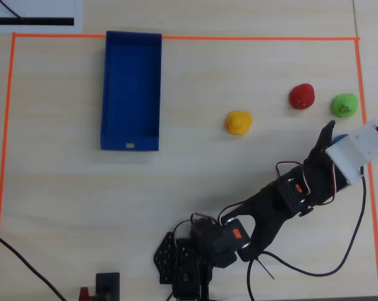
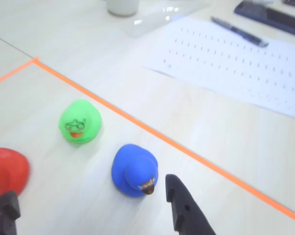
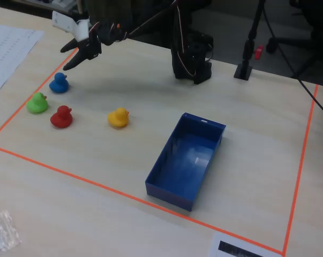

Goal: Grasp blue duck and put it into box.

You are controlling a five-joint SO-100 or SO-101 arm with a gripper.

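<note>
Blue duck: on the table near the orange tape, beside the green duck, untouched. Gripper: spread wide, hovering above. Advice: drop straight, straddle only the blue one, close gently. Box: well apart, empty.

In the overhead view, the small rounded blue toy duck is almost wholly hidden beneath the white wrist housing; only a sliver of blue shows at its edge. The black two-finger tool shows one fingertip there; the other is covered, so the jaw gap cannot be read. In the wrist view, the round red toy duck is cut off by the left edge, and both black fingers run off the bottom edge. The white cylindrical object is cropped at the top. Print on the white paper sheet is too blurred to read.
</note>
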